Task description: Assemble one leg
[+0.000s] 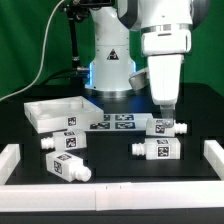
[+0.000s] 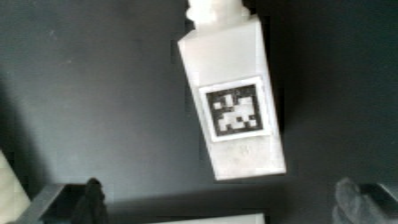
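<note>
Four white legs with tag markers lie on the black table. One leg (image 1: 167, 127) lies at the exterior view's right, and my gripper (image 1: 165, 112) hangs just above it. In the wrist view this leg (image 2: 233, 98) fills the middle, tag up, with its round peg (image 2: 215, 10) at one end. My gripper (image 2: 217, 205) is open and empty, and its fingers (image 2: 71, 203) stand apart, wider than the leg and not touching it. Other legs lie at the right and at the left (image 1: 62, 142), (image 1: 66, 168).
The white tray-like tabletop (image 1: 38, 116) lies at the back left. The marker board (image 1: 112, 122) lies flat beside it. White rails bound the table at the left (image 1: 10, 160), right (image 1: 213, 155) and front (image 1: 130, 190). The robot base (image 1: 110, 60) stands behind.
</note>
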Motion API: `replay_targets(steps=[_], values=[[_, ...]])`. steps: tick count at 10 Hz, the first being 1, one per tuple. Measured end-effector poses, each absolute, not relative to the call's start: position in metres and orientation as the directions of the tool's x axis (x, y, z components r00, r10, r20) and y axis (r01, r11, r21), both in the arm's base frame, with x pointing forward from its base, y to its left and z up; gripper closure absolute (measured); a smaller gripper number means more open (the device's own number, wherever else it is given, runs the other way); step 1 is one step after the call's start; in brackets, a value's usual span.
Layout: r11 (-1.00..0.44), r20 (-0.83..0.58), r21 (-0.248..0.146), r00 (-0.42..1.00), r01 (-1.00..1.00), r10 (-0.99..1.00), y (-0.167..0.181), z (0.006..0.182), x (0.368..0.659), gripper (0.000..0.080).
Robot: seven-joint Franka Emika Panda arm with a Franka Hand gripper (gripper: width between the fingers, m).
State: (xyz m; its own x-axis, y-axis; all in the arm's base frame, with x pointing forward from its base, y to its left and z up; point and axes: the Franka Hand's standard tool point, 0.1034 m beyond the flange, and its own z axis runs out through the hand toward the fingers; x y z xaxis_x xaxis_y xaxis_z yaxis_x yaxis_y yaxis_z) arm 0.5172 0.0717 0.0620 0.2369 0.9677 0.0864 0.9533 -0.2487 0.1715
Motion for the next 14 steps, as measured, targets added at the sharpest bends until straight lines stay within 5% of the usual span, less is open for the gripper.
replay_targets(steps=[5,8,9,10,11,14], values=[[-0.261,0.086,0.134,0.252,0.956,0.964,0.063,0.017,0.508,0.0151],[-0.267,0.084,0.127,0.257,0.955,0.963,0.061,0.015,0.507,0.0160],[-0.267,0.084,0.127,0.258,0.955,0.963,0.061,0.014,0.506,0.0320],[-0.267,0.084,0.126,0.258,0.955,0.962,0.061,0.014,0.506,0.0320],[-0.267,0.084,0.127,0.258,0.955,0.962,0.061,0.015,0.507,0.0487],[-0.285,0.087,0.138,0.275,0.948,0.957,0.068,0.037,0.499,0.0518]])
